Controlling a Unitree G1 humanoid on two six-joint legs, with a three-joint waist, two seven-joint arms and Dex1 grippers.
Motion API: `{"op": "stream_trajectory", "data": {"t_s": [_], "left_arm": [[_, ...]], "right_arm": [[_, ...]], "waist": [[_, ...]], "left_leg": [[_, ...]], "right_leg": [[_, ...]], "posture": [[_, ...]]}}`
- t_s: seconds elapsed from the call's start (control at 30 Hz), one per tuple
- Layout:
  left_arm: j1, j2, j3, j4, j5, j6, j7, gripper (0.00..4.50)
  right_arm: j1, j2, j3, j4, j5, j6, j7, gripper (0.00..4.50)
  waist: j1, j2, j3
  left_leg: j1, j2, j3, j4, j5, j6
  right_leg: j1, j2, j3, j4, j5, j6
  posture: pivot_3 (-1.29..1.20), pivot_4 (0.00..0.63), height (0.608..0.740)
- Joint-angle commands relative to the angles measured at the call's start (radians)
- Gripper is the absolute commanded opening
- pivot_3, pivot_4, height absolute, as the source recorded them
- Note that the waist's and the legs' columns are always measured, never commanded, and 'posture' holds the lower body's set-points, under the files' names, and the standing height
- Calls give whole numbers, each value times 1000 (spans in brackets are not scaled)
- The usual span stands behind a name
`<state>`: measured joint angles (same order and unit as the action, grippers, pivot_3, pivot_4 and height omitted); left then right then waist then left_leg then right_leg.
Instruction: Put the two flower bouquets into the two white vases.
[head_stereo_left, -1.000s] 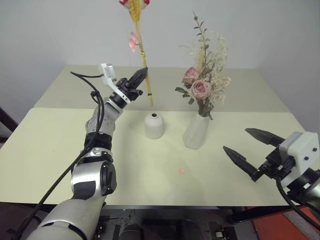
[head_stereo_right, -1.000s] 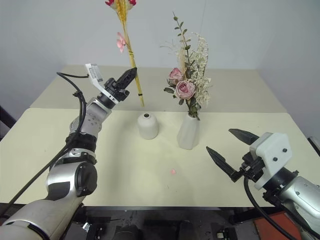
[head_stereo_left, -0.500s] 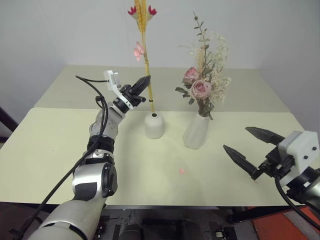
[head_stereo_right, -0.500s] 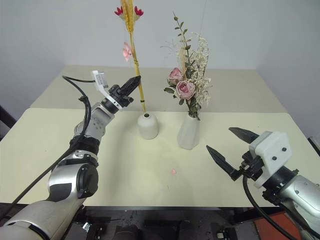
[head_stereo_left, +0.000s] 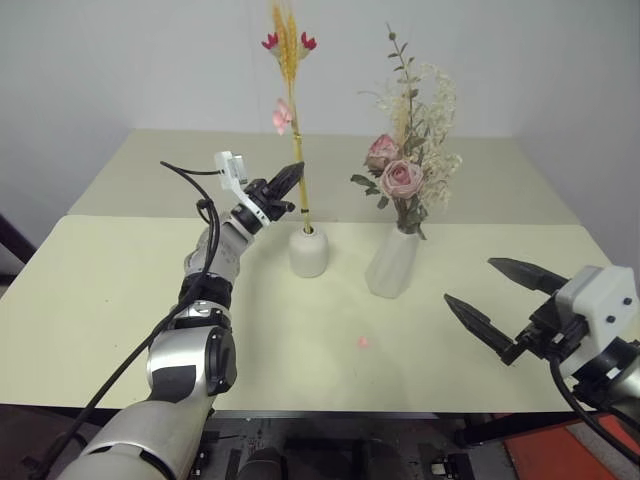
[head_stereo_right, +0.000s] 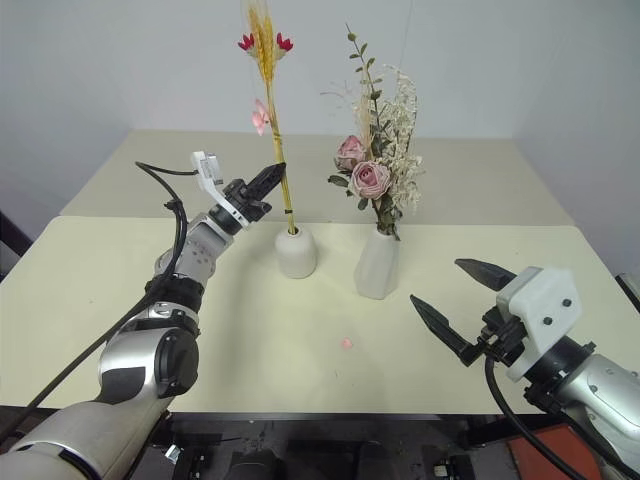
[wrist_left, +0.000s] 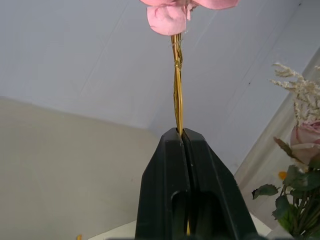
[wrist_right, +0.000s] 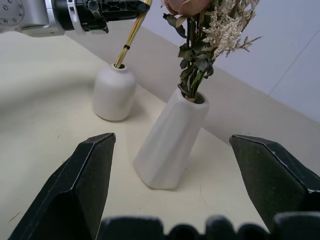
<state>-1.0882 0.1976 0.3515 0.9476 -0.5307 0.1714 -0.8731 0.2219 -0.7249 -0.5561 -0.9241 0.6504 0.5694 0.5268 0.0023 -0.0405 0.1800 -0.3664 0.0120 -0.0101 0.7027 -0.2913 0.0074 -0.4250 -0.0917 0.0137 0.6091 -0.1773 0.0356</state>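
Two claws: left claw (head_stereo_left: 297, 172) grips straw bundle (head_stereo_left: 296, 150); right claw (head_stereo_left: 500, 303) spread, empty.

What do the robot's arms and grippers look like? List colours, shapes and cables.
Left arm: silver-grey segments with black joints and a loose black cable alongside. Left gripper: two tapered black fingers and a small white bracket. Right gripper: two long pointed black fingers on a white angular housing, with a black cable below.
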Motion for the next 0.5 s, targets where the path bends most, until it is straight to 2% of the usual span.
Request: {"op": "stream_trajectory", "data": {"t_s": [0.03, 0.5], "left_arm": [[-11, -4, 3, 3, 4, -31, -10, 32], [20, -18, -44, -28, 52, -120, -68, 32]], "right_arm": [[-2, -5, -34, -25, 1, -24, -5, 4324], [-10, -2, -23, -14, -2, -32, -2, 4324]], "waist": [[1, 0, 0], [-1, 0, 0]], "left_leg": [[0, 0, 0, 0, 0, 0], [0, 0, 0, 0, 0, 0]], "right_leg": [[0, 0, 0, 0, 0, 0], [0, 0, 0, 0, 0, 0]], "posture": [[0, 150, 740], [0, 150, 740]]}}
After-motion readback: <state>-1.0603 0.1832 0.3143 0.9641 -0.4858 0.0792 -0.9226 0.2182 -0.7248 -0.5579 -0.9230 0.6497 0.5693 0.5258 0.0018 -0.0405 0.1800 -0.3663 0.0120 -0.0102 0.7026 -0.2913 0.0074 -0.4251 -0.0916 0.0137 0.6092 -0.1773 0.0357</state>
